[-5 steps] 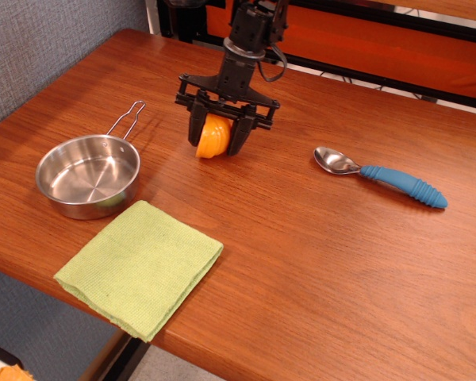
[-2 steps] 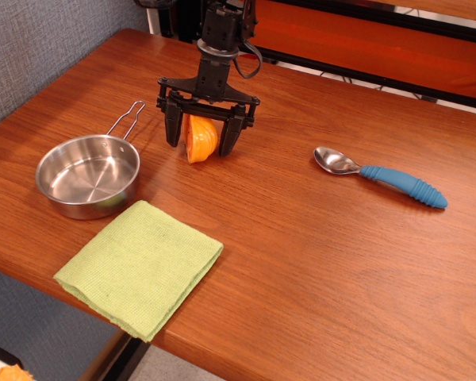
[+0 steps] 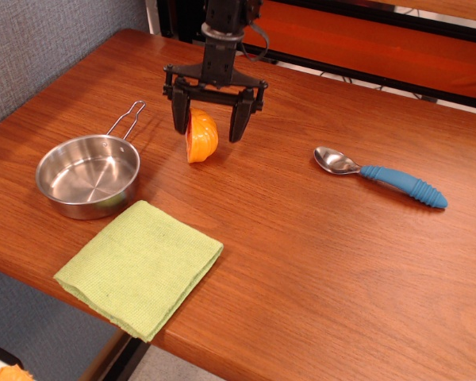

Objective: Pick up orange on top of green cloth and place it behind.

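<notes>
We see the gripper (image 3: 208, 127) spread wide, the orange (image 3: 201, 136) resting on the table (image 3: 317, 238) between its fingers

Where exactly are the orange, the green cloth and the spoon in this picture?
orange (image 3: 201, 136): table camera view, on its ridged dome, between the open gripper fingers.
green cloth (image 3: 140, 267): table camera view, middle of its woven top surface.
spoon (image 3: 381, 178): table camera view, where the blue handle begins.
</notes>
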Controlling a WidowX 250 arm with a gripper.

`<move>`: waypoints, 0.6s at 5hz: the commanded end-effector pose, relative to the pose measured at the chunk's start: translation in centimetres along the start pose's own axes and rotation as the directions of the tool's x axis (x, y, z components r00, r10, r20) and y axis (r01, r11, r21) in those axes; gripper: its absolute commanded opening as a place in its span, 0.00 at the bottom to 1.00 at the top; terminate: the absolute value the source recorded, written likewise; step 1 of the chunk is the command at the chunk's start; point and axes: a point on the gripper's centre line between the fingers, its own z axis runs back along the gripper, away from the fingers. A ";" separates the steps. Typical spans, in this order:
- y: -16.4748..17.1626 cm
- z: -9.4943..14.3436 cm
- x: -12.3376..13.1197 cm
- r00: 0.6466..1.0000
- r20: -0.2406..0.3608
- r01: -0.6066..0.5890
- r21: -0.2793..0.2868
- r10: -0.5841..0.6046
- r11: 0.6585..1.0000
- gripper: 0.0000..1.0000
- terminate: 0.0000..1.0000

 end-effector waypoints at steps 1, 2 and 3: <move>-0.5 6.3 -0.2 0.993 0.119 -0.018 -0.023 0.020 1.000 1.00 0.00; -0.3 7.0 -1.8 0.991 0.120 -0.053 -0.012 0.054 0.999 1.00 0.00; -0.4 8.2 -3.8 0.993 0.110 -0.048 -0.007 0.049 0.999 1.00 0.00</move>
